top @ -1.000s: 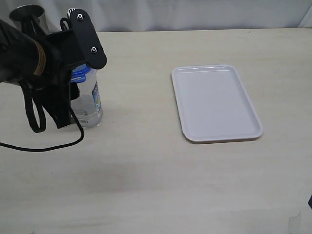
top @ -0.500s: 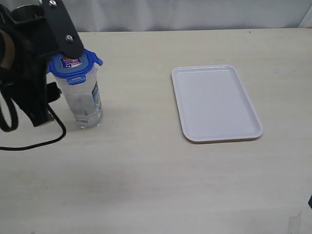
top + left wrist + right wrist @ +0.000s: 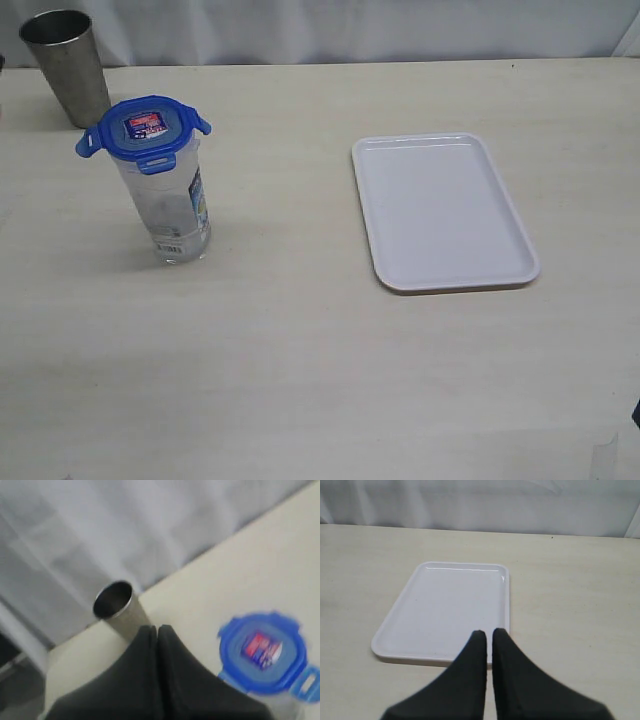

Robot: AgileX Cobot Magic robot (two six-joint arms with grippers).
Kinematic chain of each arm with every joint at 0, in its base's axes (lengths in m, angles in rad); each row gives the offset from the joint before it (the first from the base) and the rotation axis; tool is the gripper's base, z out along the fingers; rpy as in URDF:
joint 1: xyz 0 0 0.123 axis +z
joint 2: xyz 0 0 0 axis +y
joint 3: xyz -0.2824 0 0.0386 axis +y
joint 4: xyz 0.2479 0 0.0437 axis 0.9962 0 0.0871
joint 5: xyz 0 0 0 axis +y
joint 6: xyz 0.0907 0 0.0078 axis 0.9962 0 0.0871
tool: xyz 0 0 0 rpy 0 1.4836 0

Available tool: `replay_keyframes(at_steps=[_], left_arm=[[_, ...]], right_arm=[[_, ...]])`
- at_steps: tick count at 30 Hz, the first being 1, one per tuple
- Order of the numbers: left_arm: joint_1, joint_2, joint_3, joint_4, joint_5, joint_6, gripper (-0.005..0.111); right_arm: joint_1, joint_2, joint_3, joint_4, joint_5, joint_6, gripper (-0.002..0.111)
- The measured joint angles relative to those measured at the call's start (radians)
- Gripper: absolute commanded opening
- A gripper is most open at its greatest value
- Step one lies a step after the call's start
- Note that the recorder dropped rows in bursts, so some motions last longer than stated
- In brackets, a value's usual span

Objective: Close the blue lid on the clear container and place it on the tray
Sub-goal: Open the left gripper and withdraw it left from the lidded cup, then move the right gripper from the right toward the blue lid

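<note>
The clear container (image 3: 172, 215) stands upright on the pale table (image 3: 300, 400), well apart from the tray (image 3: 445, 210), at about nine o'clock of it in the exterior view. The blue lid (image 3: 145, 130) sits on the container's mouth, sticker up, and its side flaps jut outward rather than lying against the wall. A grey metal cup (image 3: 68, 65) stands at roughly eleven o'clock of the container, near it but not touching. The tray lies flat with nothing on it.

The left gripper (image 3: 157, 628) has its two dark fingers pressed together with nothing between them; its blurred wrist view shows the lid and the cup's open mouth beyond the tips. The right gripper (image 3: 485, 632) is likewise closed on nothing, only a thin slit between its fingers, and its tips are well short of the tray.
</note>
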Motion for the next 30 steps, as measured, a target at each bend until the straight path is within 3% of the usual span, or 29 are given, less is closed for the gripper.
replay_keyframes(at_steps=[9, 20, 25, 30], left_arm=[[0.235, -0.043, 0.294, -0.038, -0.719, -0.103, 0.000], [0.569, 0.170, 0.480, -0.078, -1.317, -0.110, 0.000], [0.679, 0.297, 0.517, 0.019, -1.504, -0.110, 0.000], [0.710, 0.406, 0.537, 0.165, -1.672, -0.092, 0.000]], right_arm=[[0.000, 0.000, 0.000, -0.029, 0.000, 0.000, 0.004], [0.000, 0.000, 0.000, -0.102, -0.013, 0.000, 0.004], [0.000, 0.000, 0.001, -0.134, -0.233, 0.000, 0.004], [0.000, 0.000, 0.001, 0.004, -0.554, 0.054, 0.004]])
